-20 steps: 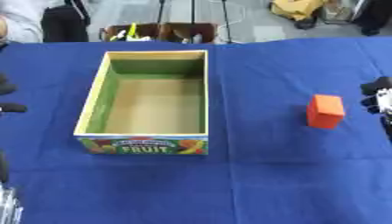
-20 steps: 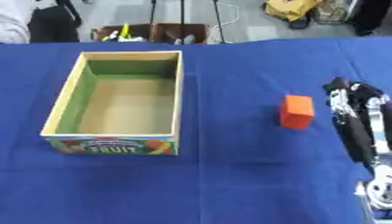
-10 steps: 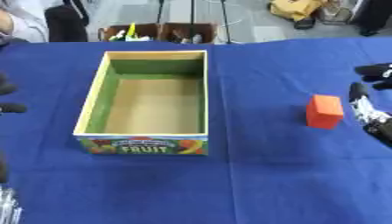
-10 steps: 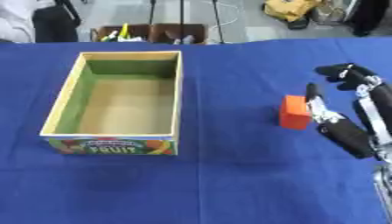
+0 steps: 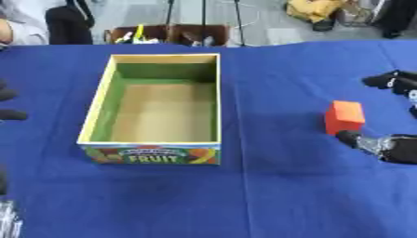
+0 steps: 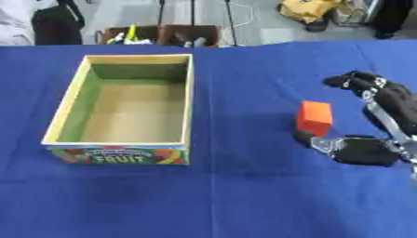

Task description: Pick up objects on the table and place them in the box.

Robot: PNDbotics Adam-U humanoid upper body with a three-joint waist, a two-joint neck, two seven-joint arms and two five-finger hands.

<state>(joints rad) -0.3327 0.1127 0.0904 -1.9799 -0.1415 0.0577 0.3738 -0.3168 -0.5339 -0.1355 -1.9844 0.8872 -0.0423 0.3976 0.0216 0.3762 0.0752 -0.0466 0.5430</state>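
Observation:
An orange block (image 6: 314, 118) stands on the blue tablecloth to the right of the box. The cardboard fruit box (image 5: 97, 110), green inside and with nothing in it, sits left of centre. My right hand (image 6: 383, 125) is spread open around the block's right side: the thumb hovers above the cloth just in front of the block, and the fingers arch behind and to its right. No finger is curled onto the block. Only the dark fingertips of my left hand (image 5: 10, 114) show at the left edge.
The blue tablecloth (image 5: 269, 195) covers the whole table. Beyond its far edge stand a brown crate of odds and ends (image 5: 163, 33) and a yellow bag (image 5: 313, 8).
My right hand has moved left toward the orange block and spread open, with the thumb now in front of the block. The block and the box have not moved.

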